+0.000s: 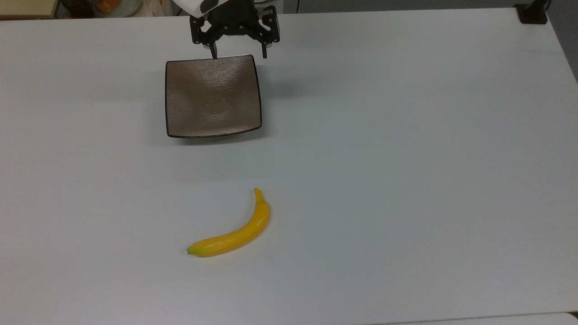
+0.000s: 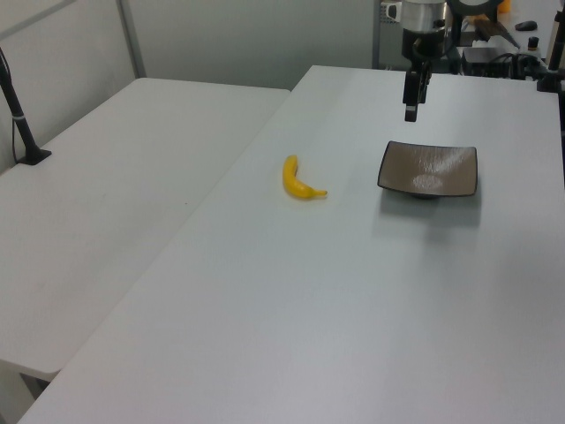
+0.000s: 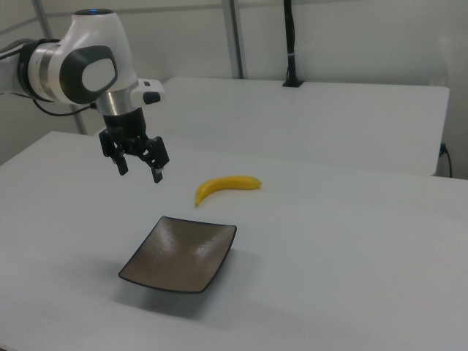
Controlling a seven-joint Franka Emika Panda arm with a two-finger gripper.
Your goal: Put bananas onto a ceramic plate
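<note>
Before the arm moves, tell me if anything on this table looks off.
Nothing stands out. The banana lies whole on the white table, apart from the empty plate, which sits flat and undamaged. The open pincer hangs above the plate's far edge.

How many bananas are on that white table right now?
1. The banana lies on the bare table, apart from the brown plate, which is empty. The robot's hand hangs open above the plate's far edge, holding nothing. Nothing on the table could hide another.
</note>
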